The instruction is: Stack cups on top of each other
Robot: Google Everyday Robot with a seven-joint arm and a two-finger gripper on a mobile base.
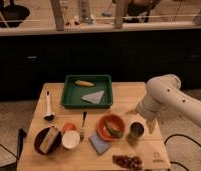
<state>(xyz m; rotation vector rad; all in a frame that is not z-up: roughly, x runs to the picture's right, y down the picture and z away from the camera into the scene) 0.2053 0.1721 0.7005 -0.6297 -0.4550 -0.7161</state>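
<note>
- The tray (67, 98) sits at the far middle of the table (126, 97).
- The bowl (102, 126) sits nearer, and a cup (136, 130) stands just right of it.
- The gripper (142, 119) is close by that cup, on its far side.

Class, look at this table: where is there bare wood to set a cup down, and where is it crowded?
Bare wood lies right of the green tray, up to the arm, and along the front edge before the white cup. Crowded: the row from dark bowl through orange bowl to the dark grey cup, where the gripper hangs close by.
</note>
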